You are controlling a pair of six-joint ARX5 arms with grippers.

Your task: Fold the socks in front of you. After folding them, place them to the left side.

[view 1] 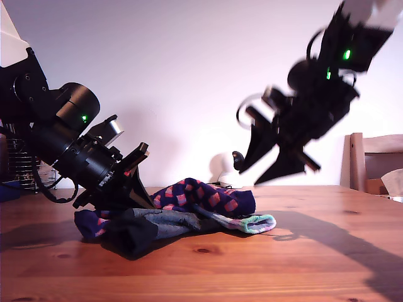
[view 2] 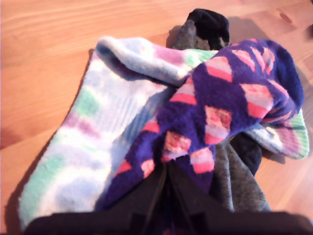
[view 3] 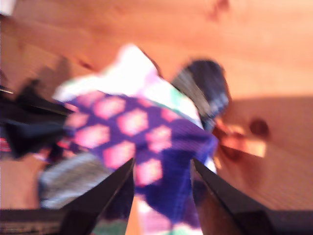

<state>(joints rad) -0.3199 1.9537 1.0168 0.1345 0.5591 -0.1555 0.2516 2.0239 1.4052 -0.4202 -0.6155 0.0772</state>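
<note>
My first gripper (view 1: 129, 189) is down on a heap of socks on the wooden bench (view 1: 264, 264), its jaws drawn together on the navy-purple sock (view 2: 220, 112) with pink-red blocks. In the first wrist view that fabric bunches right at the jaw tips. The pastel tie-dye sock (view 2: 93, 147) spreads out beside and partly beneath the purple one, just ahead of this gripper, and a dark grey sock (view 2: 234, 181) lies under both, its black end (view 2: 210, 24) poking out at the far side of the heap.

My second gripper (view 1: 271, 157) hangs in the air above the heap, clear of the fabric, blurred in the exterior view. Its two dark fingers (view 3: 102, 191) stand apart in the second wrist view, with nothing between them, and the purple sock lies below the gap.

In the exterior view the heap sits directly under and in front of my first gripper, the purple sock (view 1: 208, 196) on top, the grey one (view 1: 164, 223) low at the front, and the tie-dye cuff (view 1: 255, 223) reaching out toward my second gripper's side.
</note>
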